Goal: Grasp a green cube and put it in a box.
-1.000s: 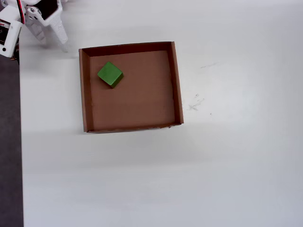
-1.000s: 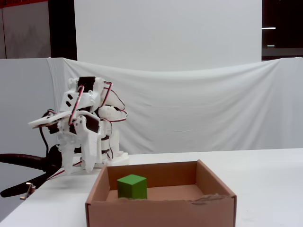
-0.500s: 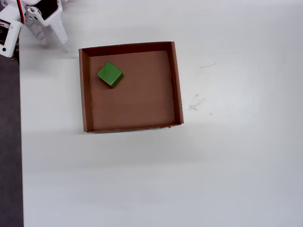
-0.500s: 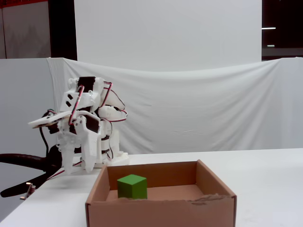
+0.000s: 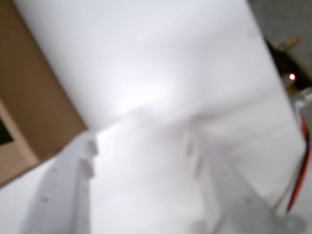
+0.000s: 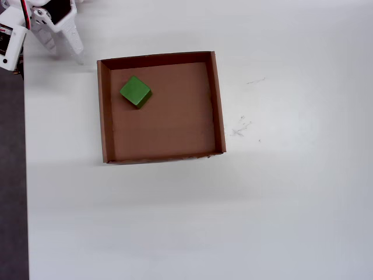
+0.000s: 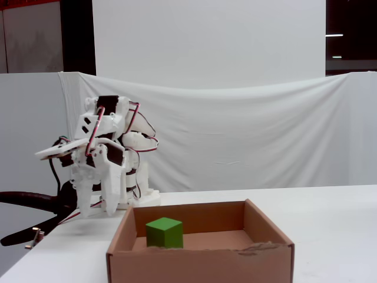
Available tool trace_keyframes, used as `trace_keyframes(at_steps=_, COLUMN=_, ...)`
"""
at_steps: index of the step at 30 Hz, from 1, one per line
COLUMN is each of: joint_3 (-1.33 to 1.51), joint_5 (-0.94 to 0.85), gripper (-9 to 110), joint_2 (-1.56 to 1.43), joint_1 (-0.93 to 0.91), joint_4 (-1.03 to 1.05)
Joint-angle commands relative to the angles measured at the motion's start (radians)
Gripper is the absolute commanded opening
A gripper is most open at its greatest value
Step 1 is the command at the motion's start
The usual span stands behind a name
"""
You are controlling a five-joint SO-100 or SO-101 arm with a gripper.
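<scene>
The green cube (image 6: 135, 91) rests on the floor of the box (image 6: 105, 116), near its upper-left corner in the overhead view. In the fixed view the cube (image 7: 164, 232) sits behind the box's front wall (image 7: 200, 265). My gripper (image 6: 65, 51) is open and empty. It hangs over the bare table beyond the box's upper-left corner, clear of the walls. In the fixed view the gripper (image 7: 99, 209) points down, behind and left of the box. The blurred wrist view shows the two white fingers apart around bare table, with a box wall (image 5: 34, 107) at the left.
The white table ends at the left of the overhead view, where dark floor (image 6: 11, 175) shows. Faint scuff marks (image 6: 242, 125) lie right of the box. A white cloth backdrop (image 7: 247, 130) hangs behind the table. Red wires and a lit LED (image 5: 292, 76) show in the wrist view.
</scene>
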State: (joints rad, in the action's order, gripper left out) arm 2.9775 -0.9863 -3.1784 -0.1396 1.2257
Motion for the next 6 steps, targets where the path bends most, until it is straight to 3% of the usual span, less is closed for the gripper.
trace_keyframes(at_steps=1, joint_3=-0.005, joint_5=0.005, gripper=25, joint_2=-0.006, joint_1=0.003, joint_4=0.005)
trace_keyframes(at_steps=6, joint_3=-0.005, joint_5=0.005, gripper=25, joint_2=-0.006, joint_1=0.003, joint_4=0.005)
